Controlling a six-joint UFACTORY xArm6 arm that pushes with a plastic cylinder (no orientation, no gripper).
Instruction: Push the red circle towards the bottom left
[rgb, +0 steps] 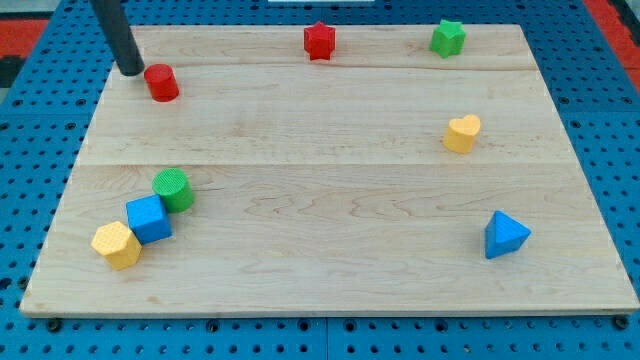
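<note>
The red circle (161, 82) is a small red cylinder near the board's top left. My tip (131, 71) is at the lower end of the dark rod, just to the left of the red circle and slightly above it in the view. A narrow gap shows between the tip and the block. Toward the bottom left lies a cluster: a green circle (173, 188), a blue cube (149, 219) and a yellow hexagon (116, 245), touching one another.
A red star (319, 41) and a green star (448, 38) sit along the top edge. A yellow heart (462, 133) is at the right, a blue triangle (505, 235) at the lower right. The wooden board (330, 280) lies on a blue perforated surface.
</note>
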